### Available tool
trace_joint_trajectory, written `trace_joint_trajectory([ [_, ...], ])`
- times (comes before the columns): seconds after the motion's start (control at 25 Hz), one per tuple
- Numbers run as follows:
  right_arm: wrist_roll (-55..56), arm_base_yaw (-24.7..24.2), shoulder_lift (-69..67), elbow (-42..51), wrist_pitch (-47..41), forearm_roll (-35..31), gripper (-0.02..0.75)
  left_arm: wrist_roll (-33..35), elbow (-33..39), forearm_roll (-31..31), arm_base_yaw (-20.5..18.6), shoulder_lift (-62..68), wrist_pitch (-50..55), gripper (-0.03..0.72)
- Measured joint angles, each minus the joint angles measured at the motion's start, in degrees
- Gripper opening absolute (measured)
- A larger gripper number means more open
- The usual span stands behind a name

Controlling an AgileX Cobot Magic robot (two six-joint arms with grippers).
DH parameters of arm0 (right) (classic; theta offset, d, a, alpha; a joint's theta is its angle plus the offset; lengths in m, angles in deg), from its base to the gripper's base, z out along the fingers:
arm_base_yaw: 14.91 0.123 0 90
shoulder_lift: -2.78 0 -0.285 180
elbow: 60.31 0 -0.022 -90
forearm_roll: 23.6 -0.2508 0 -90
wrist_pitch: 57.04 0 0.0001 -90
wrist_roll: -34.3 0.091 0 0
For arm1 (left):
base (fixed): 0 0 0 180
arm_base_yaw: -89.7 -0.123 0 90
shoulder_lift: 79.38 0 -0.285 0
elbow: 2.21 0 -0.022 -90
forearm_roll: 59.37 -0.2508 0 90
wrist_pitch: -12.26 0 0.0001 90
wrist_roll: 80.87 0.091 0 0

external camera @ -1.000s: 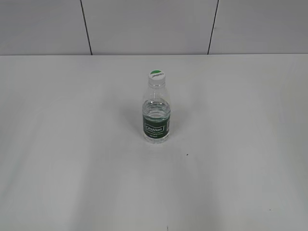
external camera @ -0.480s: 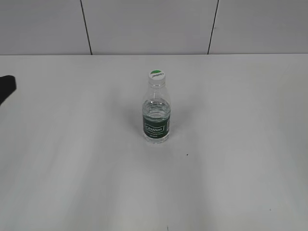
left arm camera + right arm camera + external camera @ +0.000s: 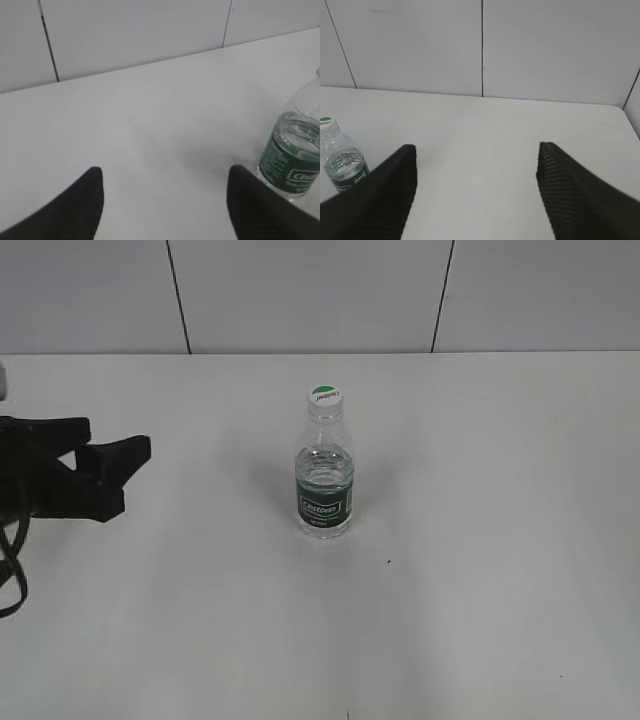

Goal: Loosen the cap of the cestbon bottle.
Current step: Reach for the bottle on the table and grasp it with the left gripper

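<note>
One cestbon bottle (image 3: 324, 482) stood upright near the middle of the white desk (image 3: 480, 540) in the exterior view, its cap (image 3: 324, 396) screwed on; the left tool (image 3: 112, 462) reached in from the left edge, well apart from the bottle, fingers spread and holding nothing, with bare desk between them. From the left wrist view, the left tool (image 3: 162, 197) stood wide open and empty, the bottle (image 3: 292, 157) just beyond its right finger (image 3: 255, 207). From the right wrist view, the right tool (image 3: 475, 187) was likewise spread and empty, the bottle (image 3: 341, 161) and cap (image 3: 327, 121) at far left, beside its left finger (image 3: 380, 195), in front of the panelled wall (image 3: 420, 45).
</note>
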Motion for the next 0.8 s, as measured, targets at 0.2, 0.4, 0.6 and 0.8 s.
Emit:
trace_joint_trajectory([
  [0.2, 0.0, 0.0, 0.0, 0.0, 0.5, 0.0, 0.569, -8.4, -4.4, -18.8, -7.8, 9.5, -8.7, 0.470],
  [0.4, 0.0, 0.0, 0.0, 0.0, 0.6, 0.0, 0.569, -14.9, -10.2, -37.4, -15.8, 16.3, -15.2, 0.470],
  [0.6, 0.0, 0.0, -0.4, 0.0, 0.6, 0.0, 0.569, -16.1, -16.0, -49.4, -16.3, 24.6, -19.6, 0.470],
  [0.8, 0.0, 0.0, -1.6, 0.0, 0.8, 0.0, 0.569, -16.1, -22.7, -57.2, -15.2, 33.3, -25.1, 0.470],
])
